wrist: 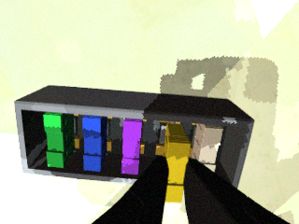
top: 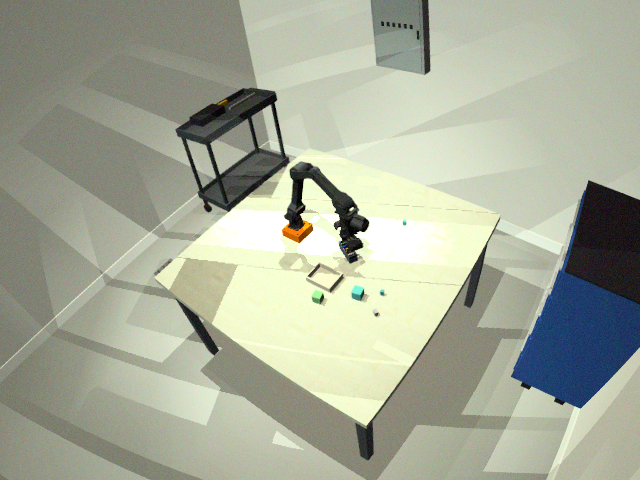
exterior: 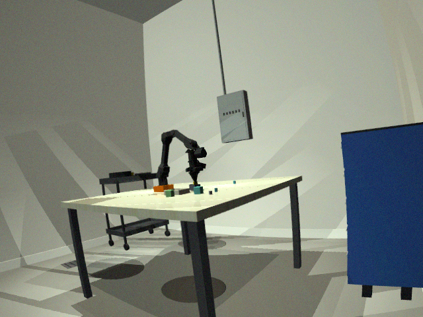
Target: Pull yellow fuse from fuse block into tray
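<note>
In the wrist view, a dark fuse block [wrist: 231, 144] holds a green fuse [wrist: 56, 140], a blue fuse [wrist: 92, 144], a purple fuse [wrist: 133, 146], a yellow fuse [wrist: 175, 156] and a pale fuse [wrist: 206, 144] in a row. My gripper [wrist: 175, 167] [top: 350, 251] [exterior: 195, 180] is shut on the yellow fuse, which stands higher than its neighbours, its lower end still at the block. The block [top: 353, 256] sits under the gripper on the table. The shallow tray [top: 324, 277] [exterior: 182, 191] lies a short way in front of the block.
A green cube [top: 317, 296] [exterior: 168, 193] and a teal cube [top: 357, 292] [exterior: 197, 189] lie near the tray, with small bits [top: 376, 312] beyond. The arm's orange base [top: 297, 231] stands behind. A black cart [top: 232, 144] and a blue cabinet [top: 584, 330] stand off the table.
</note>
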